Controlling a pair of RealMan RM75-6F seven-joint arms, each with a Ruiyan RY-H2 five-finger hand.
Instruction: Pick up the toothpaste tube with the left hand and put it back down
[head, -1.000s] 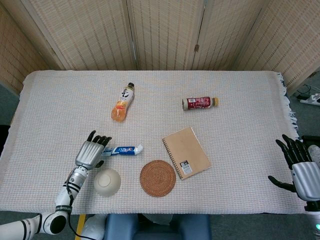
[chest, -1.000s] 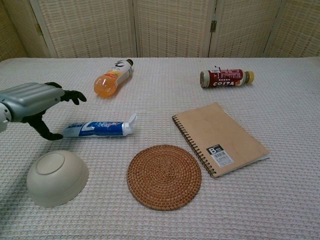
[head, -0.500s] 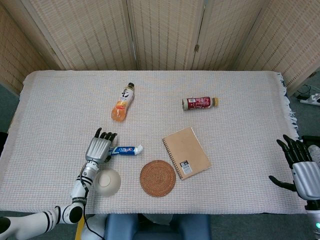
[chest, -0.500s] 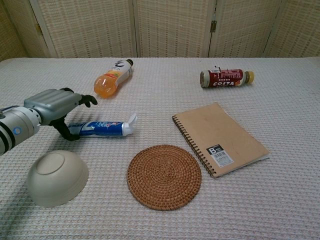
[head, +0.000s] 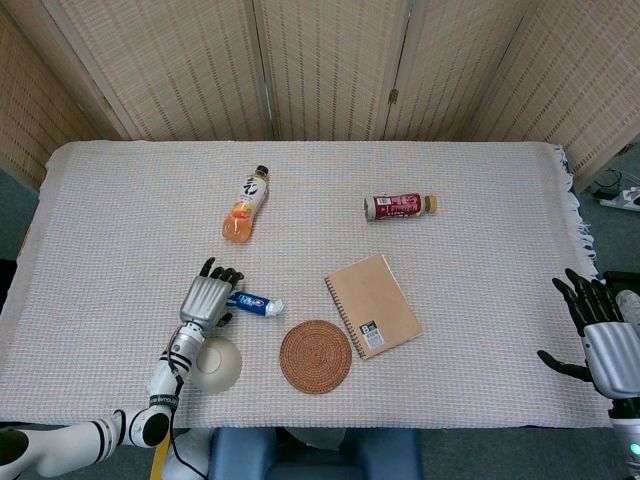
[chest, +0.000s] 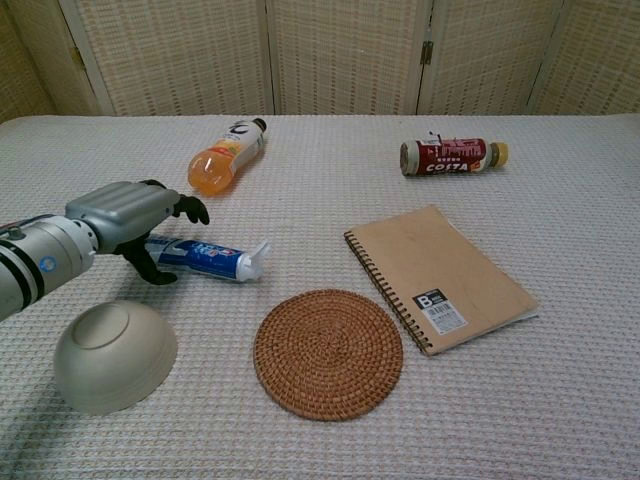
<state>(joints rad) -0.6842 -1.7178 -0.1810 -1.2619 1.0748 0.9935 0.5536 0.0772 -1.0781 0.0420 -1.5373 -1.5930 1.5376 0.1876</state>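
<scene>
The blue and white toothpaste tube (head: 254, 304) (chest: 214, 259) lies on the cloth left of centre, its cap pointing right and slightly toward me. My left hand (head: 206, 299) (chest: 127, 214) arches over the tube's flat tail end. Its fingers reach out above the tube with a gap, and the thumb curls down at the near side of the tail. The tail itself is hidden under the palm. Far off at the table's right edge, my right hand (head: 598, 336) hovers with its fingers spread and nothing in it.
An upturned cream bowl (head: 215, 362) (chest: 112, 352) sits just near my left wrist. A woven coaster (chest: 328, 352) and a brown notebook (chest: 440, 275) lie to the right of the tube. An orange drink bottle (chest: 222, 157) and a red bottle (chest: 450, 156) lie further back.
My left hand has slid right over the tube's tail. The tube has turned, its cap end swinging toward me. The right hand has stayed put.
</scene>
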